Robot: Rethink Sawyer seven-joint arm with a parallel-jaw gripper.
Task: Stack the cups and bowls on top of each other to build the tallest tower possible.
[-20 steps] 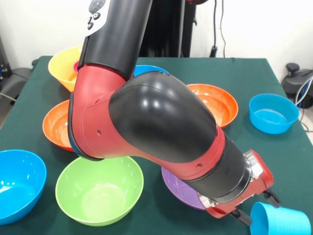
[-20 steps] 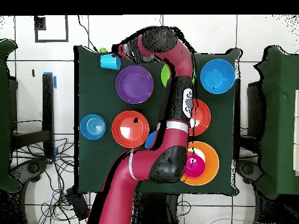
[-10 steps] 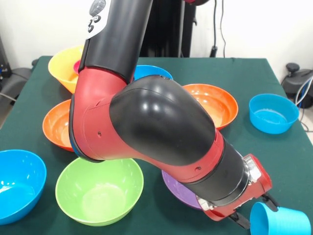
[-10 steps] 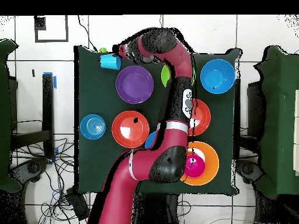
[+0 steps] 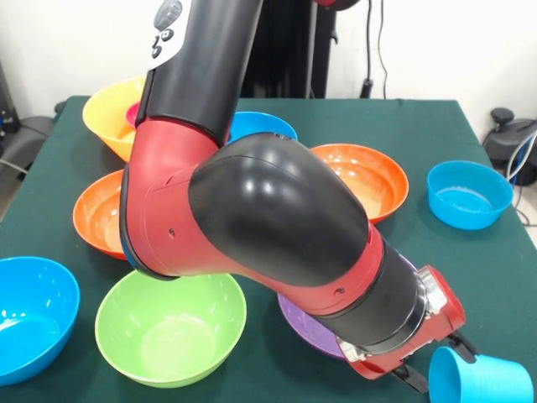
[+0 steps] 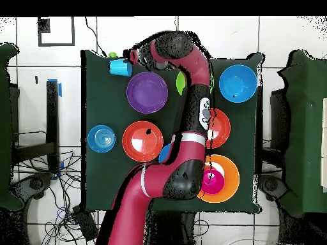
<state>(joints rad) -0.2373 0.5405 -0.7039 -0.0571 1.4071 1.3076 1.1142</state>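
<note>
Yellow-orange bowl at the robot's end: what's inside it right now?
The yellow-orange bowl holds a small magenta bowl, sitting toward one side. The arm covers part of both in the overhead view, so anything beneath that stretch, or inside the magenta bowl, cannot be confirmed.

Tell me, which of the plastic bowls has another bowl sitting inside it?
The large yellow-orange plastic bowl at the table's corner: a small magenta bowl sits inside it. The other bowls in view look empty.

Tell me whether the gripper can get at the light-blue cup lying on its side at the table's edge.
Probably yes: the gripper is right at the open mouth of the light-blue cup, and nothing lies between them. The purple bowl sits clear to one side.
</note>
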